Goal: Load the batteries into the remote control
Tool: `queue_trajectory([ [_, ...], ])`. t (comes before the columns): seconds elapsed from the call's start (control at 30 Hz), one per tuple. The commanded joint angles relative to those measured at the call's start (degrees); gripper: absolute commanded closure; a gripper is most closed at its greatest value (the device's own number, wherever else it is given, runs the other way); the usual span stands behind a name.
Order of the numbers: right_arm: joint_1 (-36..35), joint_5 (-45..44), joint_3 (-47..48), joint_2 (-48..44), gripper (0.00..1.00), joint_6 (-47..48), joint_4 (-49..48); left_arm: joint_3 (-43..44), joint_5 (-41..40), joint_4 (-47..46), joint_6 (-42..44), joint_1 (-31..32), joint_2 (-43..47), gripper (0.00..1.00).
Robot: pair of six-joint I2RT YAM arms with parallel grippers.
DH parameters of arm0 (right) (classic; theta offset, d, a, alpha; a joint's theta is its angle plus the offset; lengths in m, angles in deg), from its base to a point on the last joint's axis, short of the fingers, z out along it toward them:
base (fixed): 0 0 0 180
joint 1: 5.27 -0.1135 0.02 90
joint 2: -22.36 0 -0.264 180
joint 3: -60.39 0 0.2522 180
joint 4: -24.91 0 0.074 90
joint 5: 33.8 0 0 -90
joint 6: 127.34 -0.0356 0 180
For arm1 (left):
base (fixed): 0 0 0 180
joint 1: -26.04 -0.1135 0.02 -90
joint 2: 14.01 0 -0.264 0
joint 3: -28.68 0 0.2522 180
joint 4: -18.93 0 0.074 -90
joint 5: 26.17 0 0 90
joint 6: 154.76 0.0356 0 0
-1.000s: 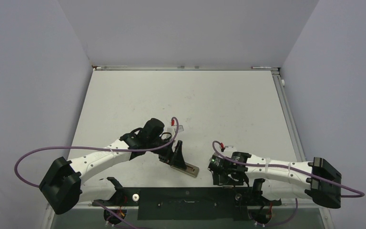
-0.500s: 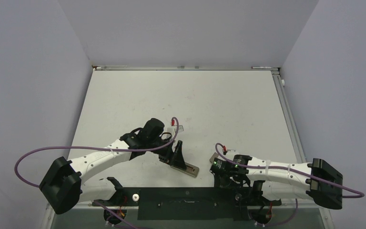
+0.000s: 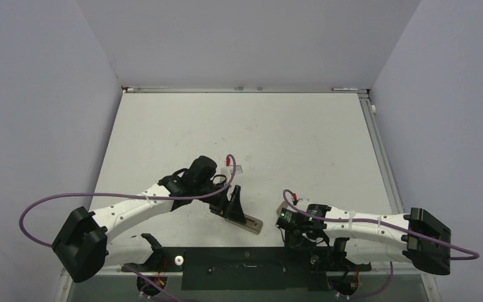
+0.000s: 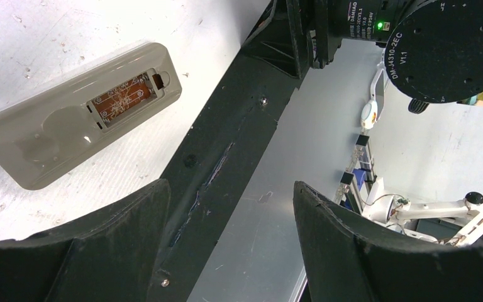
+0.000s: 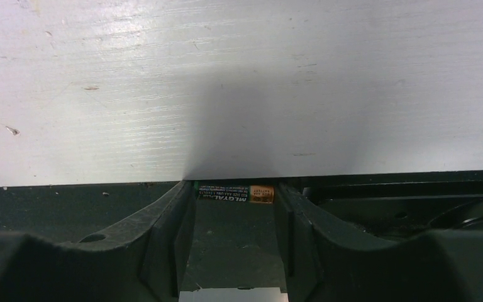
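The remote control (image 4: 78, 123) lies back-up on the white table, its battery recess open and showing a brown circuit board; in the top view it (image 3: 249, 221) sits just below my left gripper (image 3: 233, 201). My left gripper (image 4: 226, 189) is open and empty, hovering beside the remote over the black strip. My right gripper (image 5: 234, 189) is low at the table's near edge, in the top view (image 3: 288, 234) right of the remote. Its fingers grip a battery (image 5: 236, 193), dark-labelled with a brownish-gold end, lying against the strip's edge. The purple-blue battery is not visible.
A black mounting strip (image 3: 245, 267) runs along the near edge between the arm bases, also in the left wrist view (image 4: 226, 145). A small clear piece (image 3: 240, 168) is part of the left gripper's camera mount. Grey walls enclose the table.
My right gripper has moved a little toward the near edge and lower. The left arm and the remote have not moved.
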Motion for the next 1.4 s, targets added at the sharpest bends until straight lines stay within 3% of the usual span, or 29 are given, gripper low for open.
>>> queue_trajectory([
  [0.0,0.03,-3.79,1.78,1.87,0.68,0.06,-1.3,0.72,-0.17,-0.67,0.44,-0.39,0.85,0.31],
  [0.33,0.83,-8.64,8.44,3.8,0.72,2.12,0.63,2.0,-4.56,3.07,0.57,-5.26,3.42,0.31],
  [0.53,1.61,-10.47,12.11,3.54,0.73,3.9,0.94,3.1,-5.4,3.76,1.71,-8.69,-0.43,0.31],
  [1.1,2.73,-11.31,15.92,3.69,0.73,9.5,-1.33,1.3,-16.96,-2.22,-4.69,-9.38,-11.93,0.31],
  [1.37,3.73,-10.85,14.42,1.95,0.73,11.54,-2.04,-0.69,-17.18,-4.88,-6.59,-8.36,-13.61,0.3],
])
